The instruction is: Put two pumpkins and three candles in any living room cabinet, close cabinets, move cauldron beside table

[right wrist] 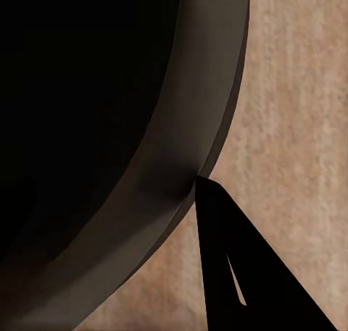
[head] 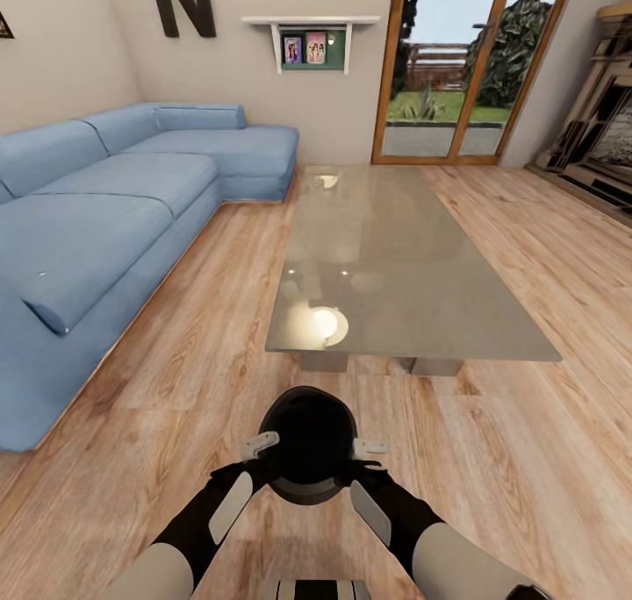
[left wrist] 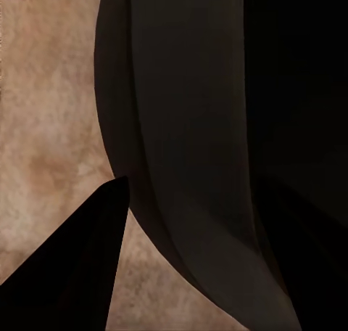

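Between the left tool (head: 261,446) and the right tool (head: 369,448) hung the black cauldron (head: 307,442), each tool clamped onto its rolled rim on opposite sides, above the wooden floor (head: 175,381). Just ahead of both tools stood the glass-topped surface (head: 421,267).

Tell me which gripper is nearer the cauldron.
Neither clearly: both are at it. The left gripper is at the cauldron rim on the robot's left, the right gripper at the rim on its right. Both wrist views show a finger beside the rim.
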